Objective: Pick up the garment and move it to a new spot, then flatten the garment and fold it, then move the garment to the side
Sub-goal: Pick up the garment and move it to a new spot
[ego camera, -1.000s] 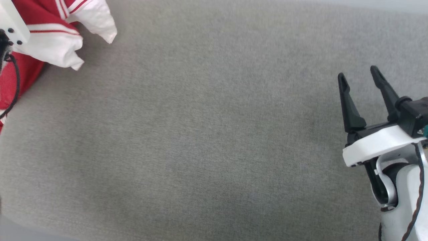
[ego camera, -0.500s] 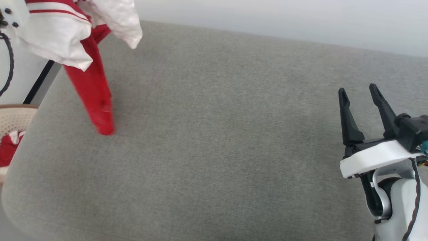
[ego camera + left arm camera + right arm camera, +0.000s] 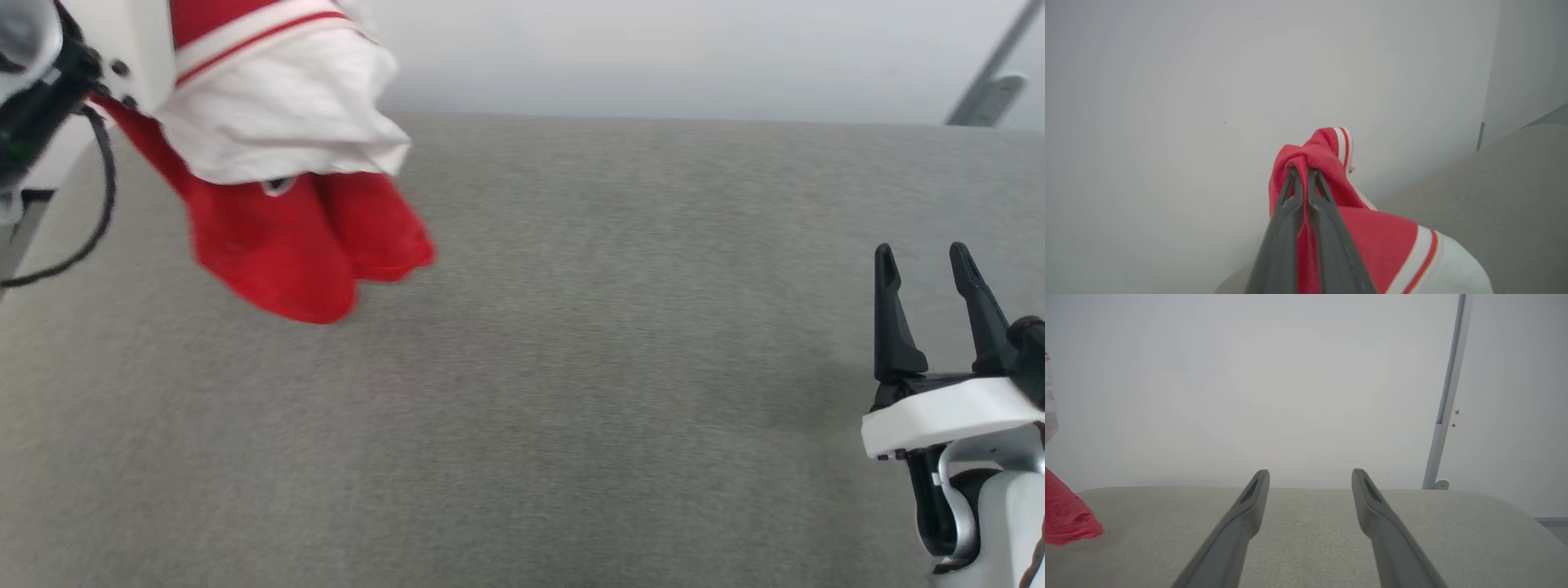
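- The left gripper [image 3: 1303, 175] is clamped tight on a bunched red fold of the garment [image 3: 1372, 241] — its two fingers nearly meet, with cloth squeezed between them and wrapped over the tips
- In the head view the garment [image 3: 277, 163] hangs at the upper left, beside the left arm's white wrist casing [image 3: 131, 49] and over the left part of the grey surface [image 3: 571, 367]
- From the top down it shows red cloth, a red-and-white striped band, a crumpled white sleeve and two red lobes at the bottom
- The lower red end is blurred in the head view; I cannot tell whether it touches the surface or hangs just clear of it
- The right wrist view catches that red end at its left edge, low against the surface, with a bit of white cloth above it
- The right gripper [image 3: 921, 255] stands at the lower right with its fingers wide apart and nothing between them — well apart from the garment
- In its own view those fingers spread over the surface and point toward the pale wall [image 3: 1290, 375]
- A thin grey pole [image 3: 1447, 396] rises against the wall at the right, beyond the surface's far edge
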### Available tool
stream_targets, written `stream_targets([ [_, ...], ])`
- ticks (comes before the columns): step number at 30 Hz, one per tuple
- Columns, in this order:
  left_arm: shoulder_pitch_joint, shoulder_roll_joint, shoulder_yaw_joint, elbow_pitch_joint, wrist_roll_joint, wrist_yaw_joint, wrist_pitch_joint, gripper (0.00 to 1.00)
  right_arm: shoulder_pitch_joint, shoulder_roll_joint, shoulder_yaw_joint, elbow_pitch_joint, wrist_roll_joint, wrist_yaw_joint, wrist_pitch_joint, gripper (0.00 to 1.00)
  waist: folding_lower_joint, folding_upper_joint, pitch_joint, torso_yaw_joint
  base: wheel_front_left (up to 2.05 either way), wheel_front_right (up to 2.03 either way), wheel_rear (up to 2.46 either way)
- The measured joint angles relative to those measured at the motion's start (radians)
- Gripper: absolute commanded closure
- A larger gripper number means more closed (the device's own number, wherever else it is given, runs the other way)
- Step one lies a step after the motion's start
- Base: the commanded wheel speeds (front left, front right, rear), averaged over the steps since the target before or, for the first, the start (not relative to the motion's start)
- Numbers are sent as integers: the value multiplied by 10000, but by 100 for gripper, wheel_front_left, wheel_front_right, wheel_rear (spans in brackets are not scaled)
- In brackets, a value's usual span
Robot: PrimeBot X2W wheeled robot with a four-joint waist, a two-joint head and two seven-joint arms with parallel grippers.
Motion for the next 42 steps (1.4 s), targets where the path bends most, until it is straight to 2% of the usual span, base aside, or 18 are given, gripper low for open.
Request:
stream_targets([
  [8,686,-151,-364,-1670,-514,397,1026,100,149,96,-134,10,-33,0,-102,0,0,0,55,-1185,0,0,0],
  [15,1940,-533,-1129,-2008,-880,635,1616,100,147,153,146,221,111,0,-291,0,0,0,393,-2189,0,0,0],
  [20,2729,-771,-1733,-1501,-1122,640,1937,100,58,178,416,422,215,0,-420,0,0,0,719,-2637,0,0,0],
  [31,3457,-1379,-2773,648,-1191,198,2173,100,-502,199,1231,1018,625,0,-840,0,0,0,1424,-3484,0,0,0],
  [42,3351,-1939,-3168,2602,-1220,-109,2069,100,-939,201,1582,1524,805,0,-1124,0,0,0,1822,-3741,0,0,0],
])
